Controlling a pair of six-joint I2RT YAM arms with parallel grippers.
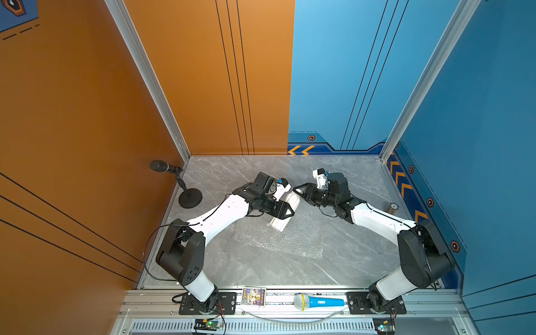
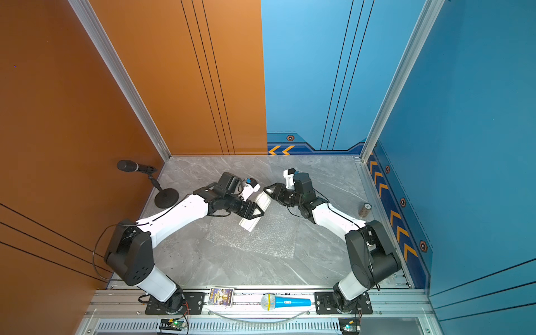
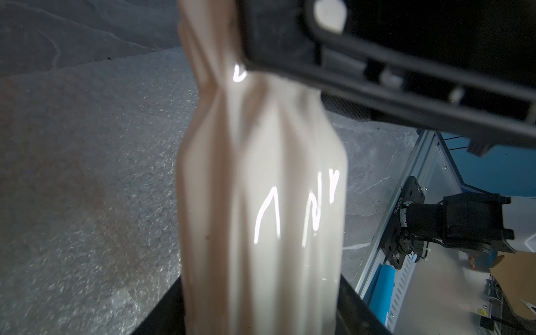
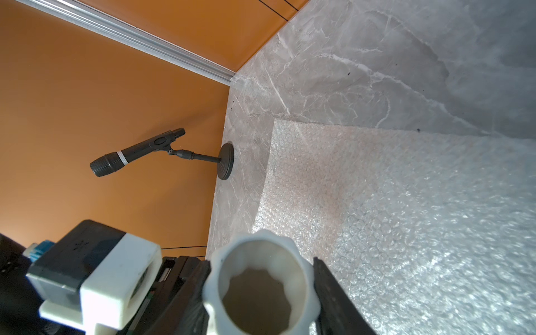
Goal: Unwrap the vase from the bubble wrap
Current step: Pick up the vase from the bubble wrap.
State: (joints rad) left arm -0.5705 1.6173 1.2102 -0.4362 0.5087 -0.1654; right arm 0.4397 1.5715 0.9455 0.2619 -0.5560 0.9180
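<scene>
The white ribbed vase (image 1: 279, 224) (image 2: 249, 224) hangs tilted above the table, bare of wrapping. My left gripper (image 1: 287, 213) (image 2: 256, 213) (image 3: 261, 319) is shut on the body of the vase (image 3: 261, 188). From the opposite side my right gripper (image 1: 297, 192) (image 2: 268, 190) (image 4: 261, 290) reaches the scalloped rim (image 4: 255, 239), with a black finger (image 4: 327, 290) pressed against each side of it. The bubble wrap (image 1: 284, 243) (image 2: 255, 240) (image 3: 87, 174) (image 4: 406, 217) lies spread flat on the grey marble table under the vase.
A black microphone on a round stand (image 1: 188, 197) stands at the table's far left by the orange wall. A small brown jar (image 1: 391, 207) sits near the right wall. On the front rail lie a blue toy microphone (image 1: 319, 301) and a picture card (image 1: 253, 296).
</scene>
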